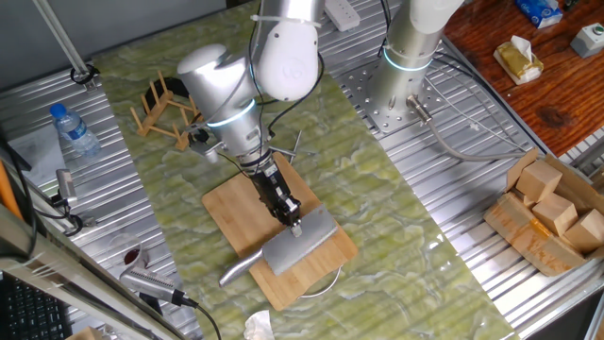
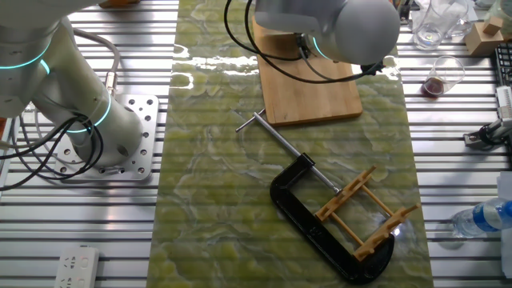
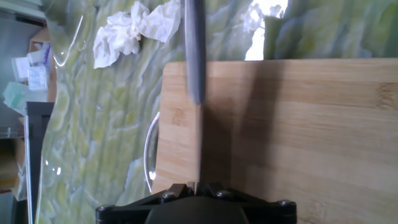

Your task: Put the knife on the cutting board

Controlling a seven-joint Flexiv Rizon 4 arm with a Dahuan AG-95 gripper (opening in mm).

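The knife (image 1: 294, 248) is a grey steel cleaver with a silver handle (image 1: 236, 271). It is over the near end of the bamboo cutting board (image 1: 238, 204). My gripper (image 1: 295, 225) is shut on the blade's top edge. In the hand view my gripper (image 3: 196, 185) pinches the knife (image 3: 195, 56), seen edge-on as a thin line, above the cutting board (image 3: 311, 124). I cannot tell whether the blade touches the board. In the other fixed view the arm hides the gripper and knife; only the cutting board (image 2: 312, 92) shows.
A black clamp (image 2: 320, 232) with a steel rod and a wooden peg rack (image 2: 364, 212) lie on the green mat beyond the board. A crumpled tissue (image 3: 134, 28) and a thin metal ring (image 3: 149, 146) lie by the board's near end. A water bottle (image 1: 74, 129) stands at the left.
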